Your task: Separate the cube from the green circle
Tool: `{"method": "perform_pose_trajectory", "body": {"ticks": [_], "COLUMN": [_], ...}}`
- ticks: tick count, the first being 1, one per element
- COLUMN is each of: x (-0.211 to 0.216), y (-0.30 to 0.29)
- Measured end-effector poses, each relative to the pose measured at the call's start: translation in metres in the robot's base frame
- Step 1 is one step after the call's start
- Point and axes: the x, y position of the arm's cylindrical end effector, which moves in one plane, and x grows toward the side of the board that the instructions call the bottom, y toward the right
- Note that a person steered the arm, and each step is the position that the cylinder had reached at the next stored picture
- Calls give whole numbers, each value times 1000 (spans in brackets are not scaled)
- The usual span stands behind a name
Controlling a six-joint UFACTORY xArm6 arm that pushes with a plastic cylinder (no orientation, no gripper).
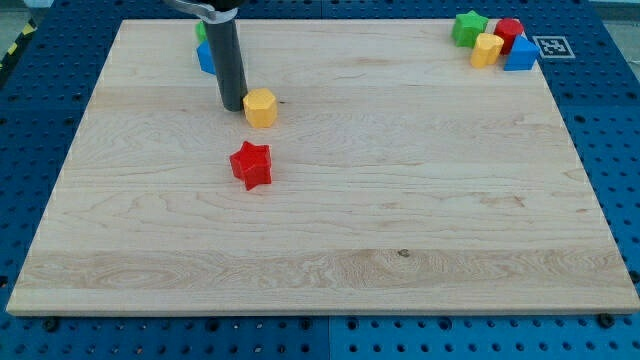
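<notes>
My tip (232, 107) sits on the counter (400, 200) toward the view's top left, just left of a yellow hexagonal block (260, 107), apparently touching it. No gripper on this arm, only the rod, holding nothing. Behind the rod: a blue block (206, 57), presumably the cube, and a green block (201, 31), both partly hidden, close together. Red star (251, 165) lies below the yellow block. Top right cluster: green star (469, 28), red block (510, 31), yellow block (487, 49), blue block (521, 54).
</notes>
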Motion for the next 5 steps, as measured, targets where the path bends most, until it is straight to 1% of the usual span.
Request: {"method": "perform_pose_trajectory", "body": {"ticks": [2, 3, 4, 5], "x": [0, -6, -23, -25], "y": [10, 7, -5, -64]}}
